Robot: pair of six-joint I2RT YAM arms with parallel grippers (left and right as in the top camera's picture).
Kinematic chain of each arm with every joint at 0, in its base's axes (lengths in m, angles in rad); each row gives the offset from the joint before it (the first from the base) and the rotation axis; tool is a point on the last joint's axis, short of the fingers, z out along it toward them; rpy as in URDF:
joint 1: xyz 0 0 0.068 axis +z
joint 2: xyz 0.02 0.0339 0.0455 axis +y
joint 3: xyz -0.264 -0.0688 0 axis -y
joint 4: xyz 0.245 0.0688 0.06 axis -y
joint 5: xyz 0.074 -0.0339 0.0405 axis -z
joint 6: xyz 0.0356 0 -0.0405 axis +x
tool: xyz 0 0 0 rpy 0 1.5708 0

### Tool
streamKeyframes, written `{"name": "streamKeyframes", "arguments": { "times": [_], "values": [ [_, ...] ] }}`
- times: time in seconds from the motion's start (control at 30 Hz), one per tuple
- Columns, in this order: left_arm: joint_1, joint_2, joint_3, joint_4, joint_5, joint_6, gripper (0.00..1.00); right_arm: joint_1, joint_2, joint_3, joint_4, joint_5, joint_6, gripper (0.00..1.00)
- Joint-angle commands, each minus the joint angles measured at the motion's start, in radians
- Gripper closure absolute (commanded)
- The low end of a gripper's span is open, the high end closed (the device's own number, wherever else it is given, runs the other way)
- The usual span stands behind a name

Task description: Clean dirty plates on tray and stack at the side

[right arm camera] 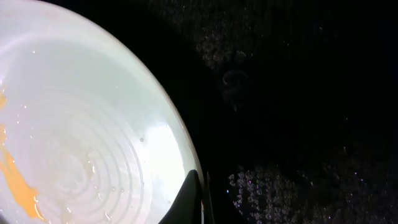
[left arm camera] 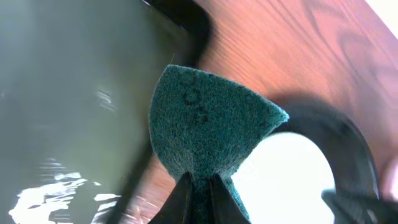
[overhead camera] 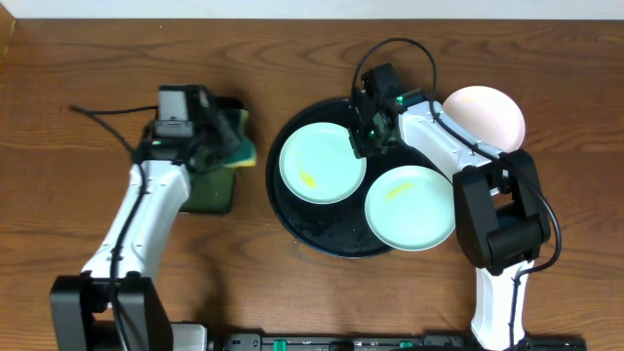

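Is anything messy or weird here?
Yes. On the black tray, the left plate has a yellow smear near its lower left, and the right plate has one near its top. The left gripper pinches the green sponge so it bends. Nothing looks spilled or broken.

Left plate (overhead camera: 320,164) and right plate (overhead camera: 411,207) crowd the tray (overhead camera: 304,222) — bare floor only lower left. My right arm (overhead camera: 441,138) bars its upper right; table (overhead camera: 78,58) open at frame's upper left.
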Motion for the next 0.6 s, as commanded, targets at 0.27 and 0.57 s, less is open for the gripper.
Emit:
{"name": "streamKeyframes", "arguments": {
  "times": [0.27, 0.57],
  "values": [
    [-0.224, 0.028, -0.015, 0.021, -0.026, -0.064, 0.93, 0.024, 0.008, 0.007, 0.006, 0.021, 0.076, 0.64],
    [-0.234, 0.028, -0.015, 0.017, -0.029, -0.109, 0.93, -0.003, 0.006, 0.024, 0.068, 0.010, -0.216, 0.23]
  ]
}}
